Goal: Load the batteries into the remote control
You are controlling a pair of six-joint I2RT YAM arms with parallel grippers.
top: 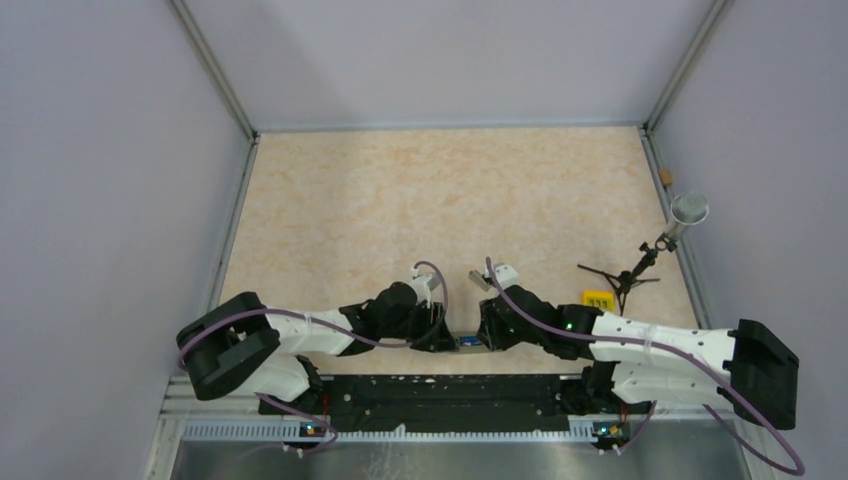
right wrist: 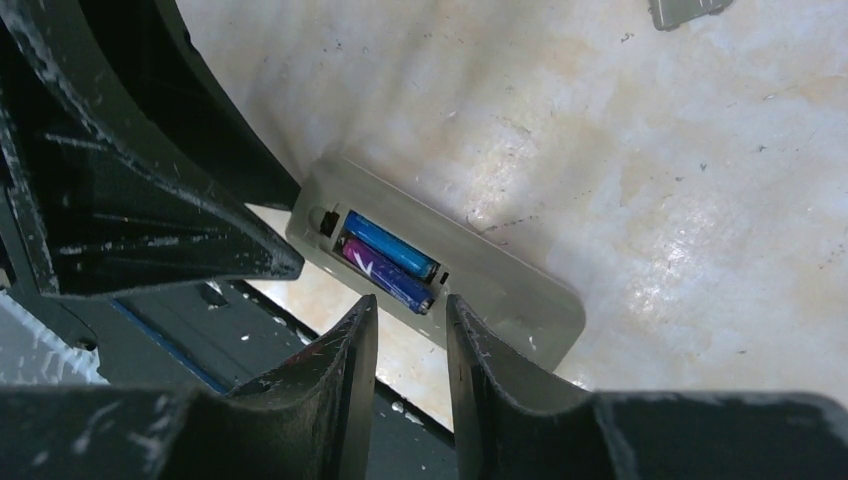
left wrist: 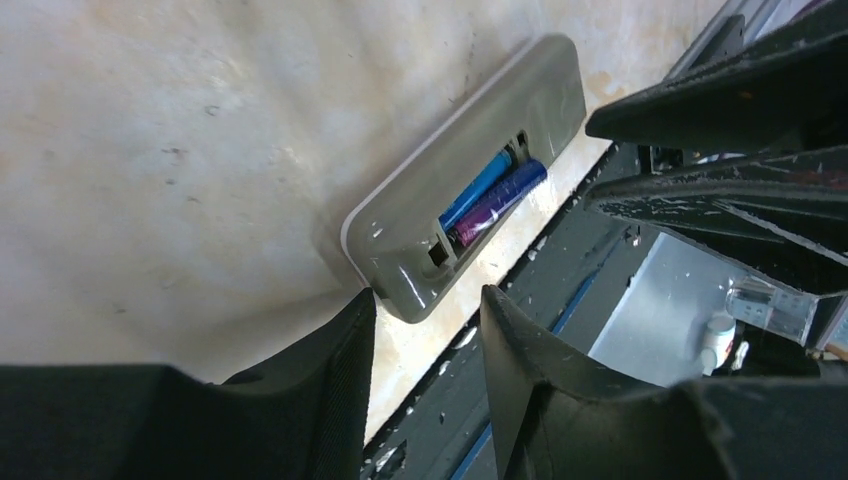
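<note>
Your left arm (top: 300, 338) stretched rightward from its base and your right arm (top: 650, 342) leftward, both forearms low and nearly level, elbows bent back toward the mounts. At the middle the left gripper (top: 440, 338) and right gripper (top: 487, 335) faced each other, tips close but apart, each wrist tilted downward. From the left wrist, your left gripper's black fingers (left wrist: 340, 380) stood parted with a clear gap between them. From the right wrist, your right gripper's fingers (right wrist: 345, 370) showed a narrower gap, jaws likewise not closed. Each wrist camera also caught the other gripper's dark fingers slanting down beside its own.
</note>
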